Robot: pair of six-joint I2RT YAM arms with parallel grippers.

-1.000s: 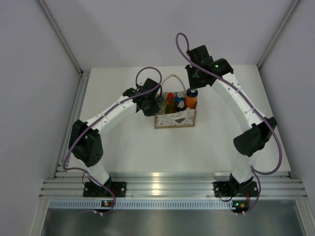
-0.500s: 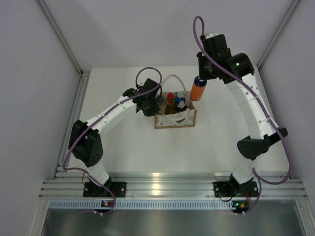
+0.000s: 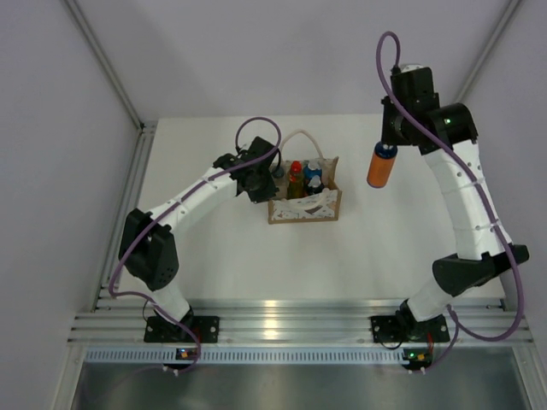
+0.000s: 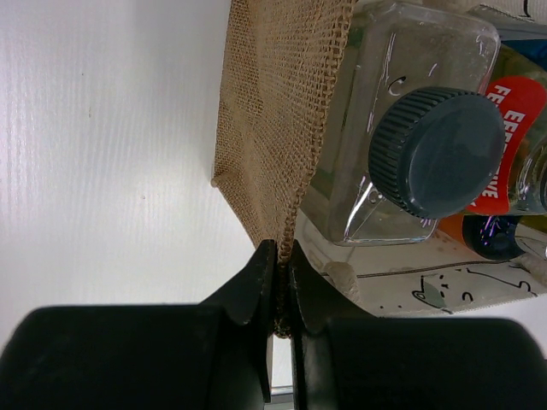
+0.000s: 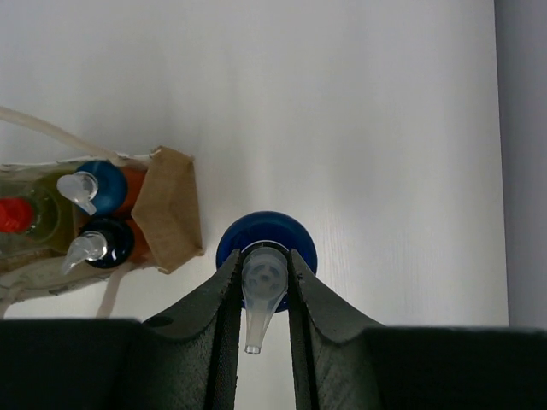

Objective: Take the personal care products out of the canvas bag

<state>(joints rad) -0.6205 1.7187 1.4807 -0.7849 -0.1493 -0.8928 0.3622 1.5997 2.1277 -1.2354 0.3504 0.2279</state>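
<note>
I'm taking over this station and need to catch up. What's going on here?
The right gripper is shut on the pump top of an orange bottle, holding it in the air to the right of the bag. The left gripper pinches the bag's left edge. Four other bottles stand in the bag: a clear bottle, a yellow-green bottle and two orange pump bottles.

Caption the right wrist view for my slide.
Right fingers pinch a blue-capped bottle's pump above the table, near the canvas bag.
</note>
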